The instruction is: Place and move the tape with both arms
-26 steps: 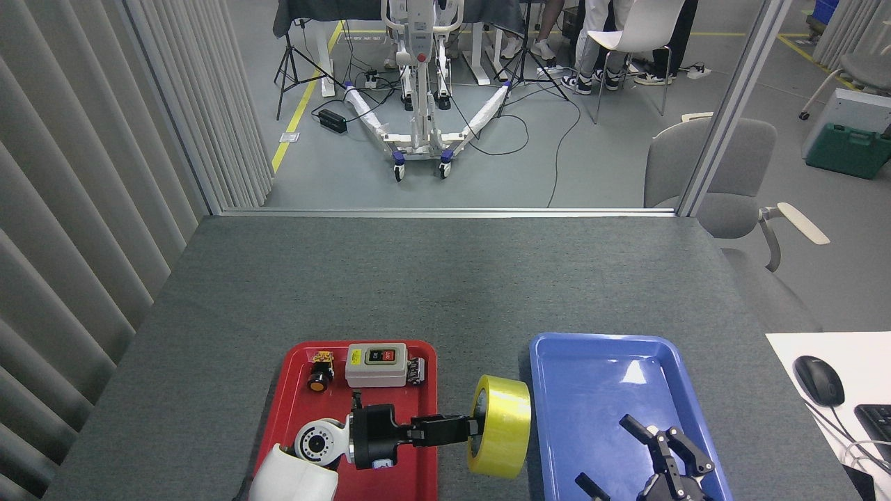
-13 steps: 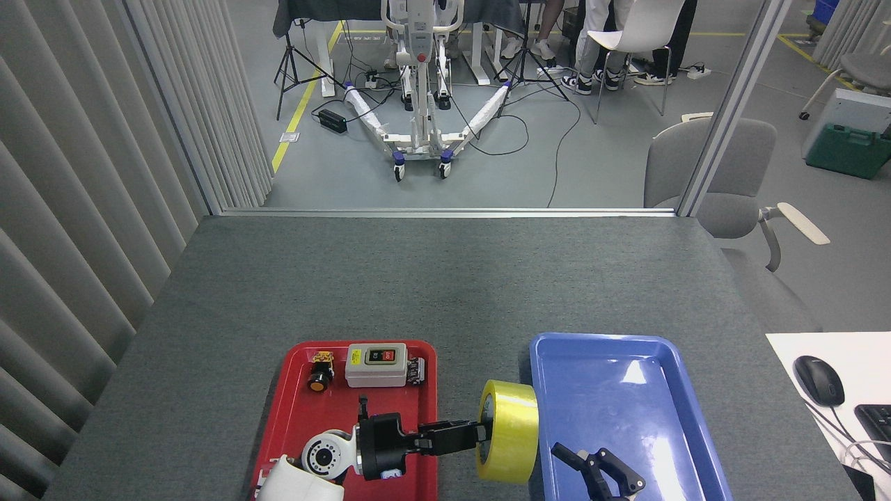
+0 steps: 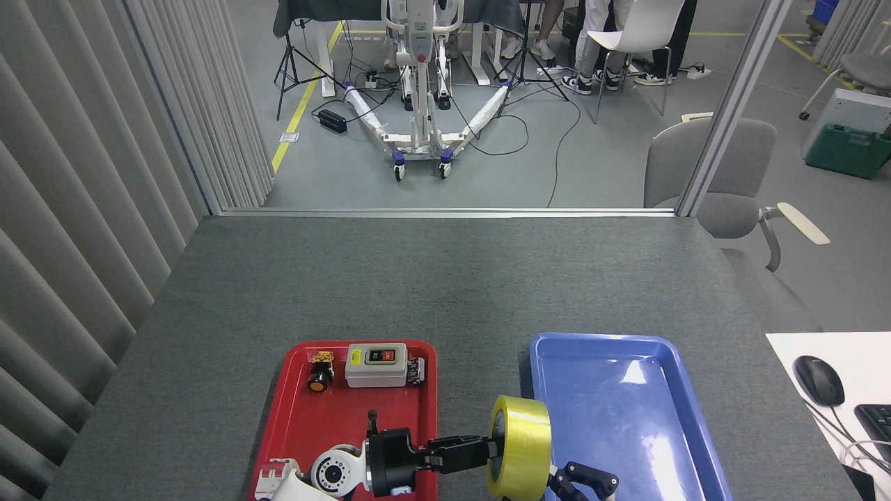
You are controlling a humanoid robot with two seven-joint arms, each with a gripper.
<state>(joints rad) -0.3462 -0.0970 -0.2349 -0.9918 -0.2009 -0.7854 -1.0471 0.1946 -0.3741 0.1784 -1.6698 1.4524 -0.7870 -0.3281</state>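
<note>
The tape (image 3: pixel 522 449), a wide yellow roll standing on edge, hangs above the gap between the red tray and the left rim of the blue tray (image 3: pixel 626 410). My left gripper (image 3: pixel 487 452) reaches in from the left, its black fingers (image 3: pixel 459 452) shut on the roll's left rim and core. At the bottom edge my right gripper (image 3: pixel 578 480) sits just right of and below the tape, its black fingers (image 3: pixel 592 477) spread open, close to the roll; I cannot tell whether they touch it.
The red tray (image 3: pixel 292 417) holds a grey switch box (image 3: pixel 376 364) and a small yellow-and-black button (image 3: pixel 320 371) at its far end. A mouse (image 3: pixel 818 380) and keyboard lie on a white desk at the right. Beyond the grey table stands a chair.
My left gripper has carried the tape rightward and toward me, up to the blue tray's left rim. My right gripper has moved left and down, from over the blue tray to beside the roll.
</note>
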